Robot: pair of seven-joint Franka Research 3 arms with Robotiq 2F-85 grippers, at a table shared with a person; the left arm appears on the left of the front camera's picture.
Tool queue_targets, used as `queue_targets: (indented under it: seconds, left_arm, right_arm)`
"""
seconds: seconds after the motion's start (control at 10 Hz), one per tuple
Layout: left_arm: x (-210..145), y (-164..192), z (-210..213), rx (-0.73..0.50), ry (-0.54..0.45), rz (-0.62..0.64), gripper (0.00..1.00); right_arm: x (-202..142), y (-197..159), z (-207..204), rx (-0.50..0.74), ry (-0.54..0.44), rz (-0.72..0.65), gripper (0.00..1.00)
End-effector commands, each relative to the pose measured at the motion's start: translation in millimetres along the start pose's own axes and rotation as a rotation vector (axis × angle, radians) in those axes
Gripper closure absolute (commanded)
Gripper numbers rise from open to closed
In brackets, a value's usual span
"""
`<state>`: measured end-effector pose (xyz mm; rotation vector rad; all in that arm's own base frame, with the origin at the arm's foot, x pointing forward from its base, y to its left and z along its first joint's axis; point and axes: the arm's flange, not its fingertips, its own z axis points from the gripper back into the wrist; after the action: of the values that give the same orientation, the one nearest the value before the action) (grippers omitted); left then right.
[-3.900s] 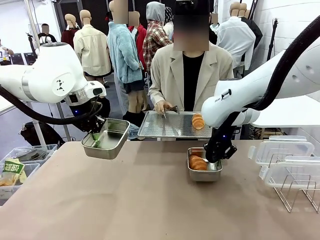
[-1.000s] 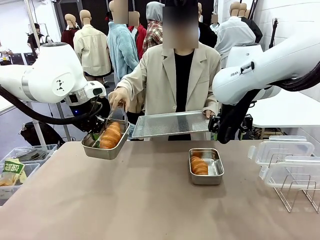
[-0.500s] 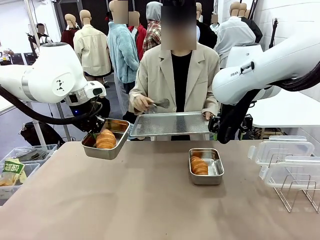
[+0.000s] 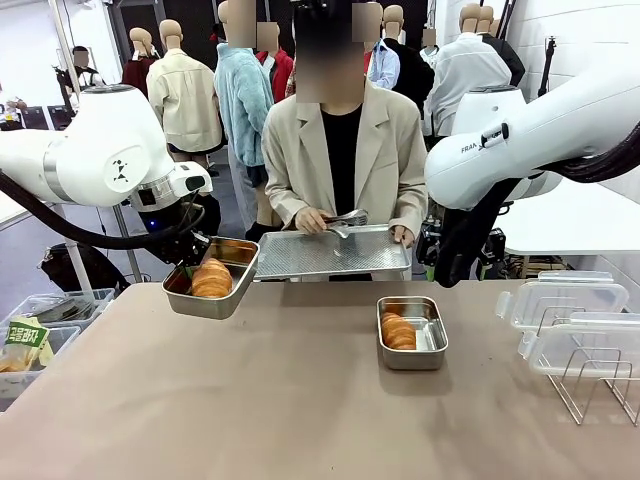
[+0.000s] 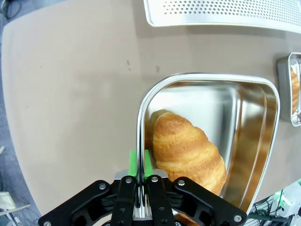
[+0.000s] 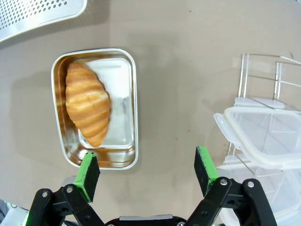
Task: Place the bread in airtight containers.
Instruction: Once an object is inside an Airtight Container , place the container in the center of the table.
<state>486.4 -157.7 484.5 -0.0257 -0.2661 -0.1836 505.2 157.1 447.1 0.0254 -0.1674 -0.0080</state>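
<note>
My left gripper [image 5: 140,162] is shut on the rim of a steel airtight container [image 4: 203,303] and holds it in the air over the table's far left edge. One bread roll [image 4: 212,278] lies in it, golden and ridged [image 5: 188,150], against the container's wall [image 5: 244,122]. A second container [image 4: 430,352] stands on the table's middle right with a bread roll [image 4: 398,331] inside. My right gripper [image 6: 146,162] hangs open high above that container [image 6: 134,94] and its bread [image 6: 87,103], touching nothing.
A person across the table holds a perforated metal tray [image 4: 330,252] with tongs [image 4: 346,217] resting on it. Clear plastic lids [image 4: 565,300] lie over a wire rack [image 4: 590,385] at the right. Clear bins [image 4: 40,330] stand off the table's left side.
A little earlier the person's tongs were setting the bread into the held container. The hand and tongs have drawn back to the tray, which came lower. My left arm stayed still.
</note>
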Motion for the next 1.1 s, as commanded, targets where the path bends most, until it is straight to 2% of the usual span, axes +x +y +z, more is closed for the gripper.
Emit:
queue_targets:
  seconds: [0.0,0.6,1.0]
  left_arm:
    - [0,2,4,0.012,-0.012,-0.008,1.00]
    - [0,0,0,0.000,0.000,0.000,1.00]
    - [-13,27,-31,-0.022,-0.039,0.043,1.00]
  right_arm:
    - [1,2,-1,0.005,-0.010,-0.017,0.00]
    - [1,2,-1,0.005,-0.010,-0.017,0.00]
    - [1,2,-1,0.005,-0.010,-0.017,0.00]
